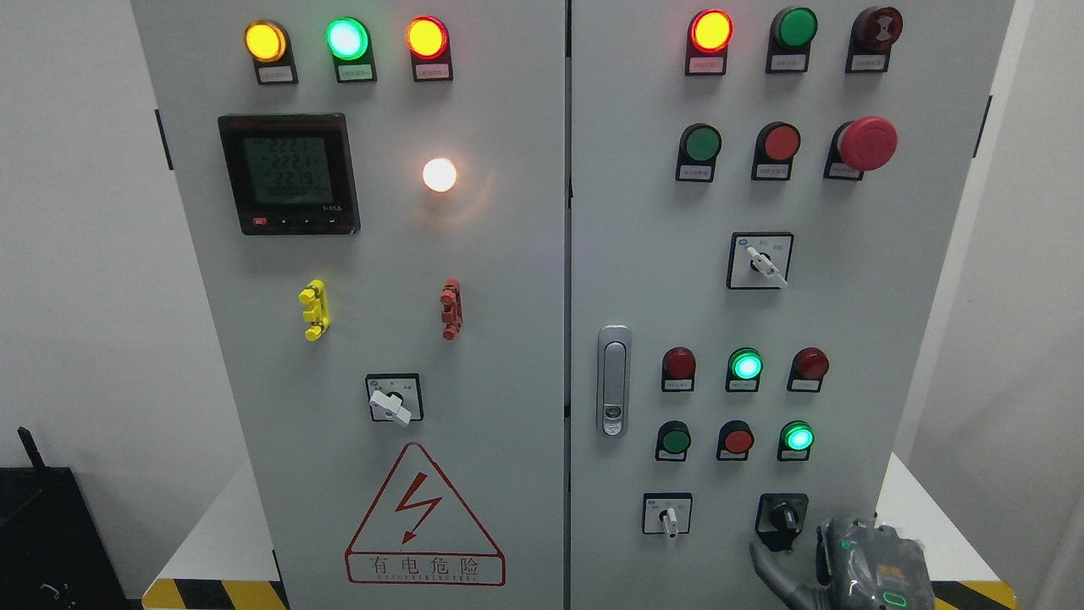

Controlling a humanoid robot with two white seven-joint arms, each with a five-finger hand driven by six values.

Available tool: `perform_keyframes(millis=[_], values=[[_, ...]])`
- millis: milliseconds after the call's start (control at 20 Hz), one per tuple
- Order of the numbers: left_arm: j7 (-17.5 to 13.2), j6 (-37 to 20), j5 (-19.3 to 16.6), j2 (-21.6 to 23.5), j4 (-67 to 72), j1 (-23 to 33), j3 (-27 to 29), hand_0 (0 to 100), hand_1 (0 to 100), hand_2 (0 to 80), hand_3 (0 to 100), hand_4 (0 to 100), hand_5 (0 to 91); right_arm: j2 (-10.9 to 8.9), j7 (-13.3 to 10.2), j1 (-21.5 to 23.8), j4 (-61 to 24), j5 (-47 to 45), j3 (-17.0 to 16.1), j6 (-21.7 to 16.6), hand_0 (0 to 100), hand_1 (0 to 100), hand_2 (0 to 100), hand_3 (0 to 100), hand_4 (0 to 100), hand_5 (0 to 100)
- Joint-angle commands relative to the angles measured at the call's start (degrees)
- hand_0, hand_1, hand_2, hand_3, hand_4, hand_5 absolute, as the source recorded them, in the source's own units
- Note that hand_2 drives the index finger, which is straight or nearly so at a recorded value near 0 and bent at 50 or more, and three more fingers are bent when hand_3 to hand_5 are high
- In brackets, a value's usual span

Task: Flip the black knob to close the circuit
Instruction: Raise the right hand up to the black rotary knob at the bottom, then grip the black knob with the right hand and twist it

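The black knob (pixel 783 517) sits on a black plate at the lower right of the right cabinet door (pixel 847 280). My right hand (pixel 855 566) comes in at the bottom right edge, just below and right of the knob. One grey finger (pixel 766 563) reaches up to the left under the knob's plate. The finger looks extended and apart from the knob, holding nothing. The left hand does not show.
A white selector switch (pixel 670 515) sits left of the black knob. Above are lit green lamps (pixel 797 437), red and green buttons, a door handle (pixel 613 381) and a red mushroom stop button (pixel 867 142). The left door carries a meter (pixel 289 174) and a warning triangle.
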Motion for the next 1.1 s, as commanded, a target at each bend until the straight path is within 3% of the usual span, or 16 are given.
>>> perform_keyframes(millis=[0, 1050], values=[[0.01, -0.1, 0.44, -0.03, 0.0, 0.0, 0.62, 0, 0, 0.0, 5, 2, 0.0, -1.34, 0.08, -0.96, 2.13, -0.28, 0.83, -0.07, 0, 0, 86, 100, 80, 83], [0.01, -0.1, 0.44, -0.03, 0.0, 0.0, 0.62, 0, 0, 0.0, 5, 2, 0.0, -1.95, -0.01, -0.96, 2.13, -2.65, -1.1, 0.81, 0, 0, 86, 100, 80, 84]])
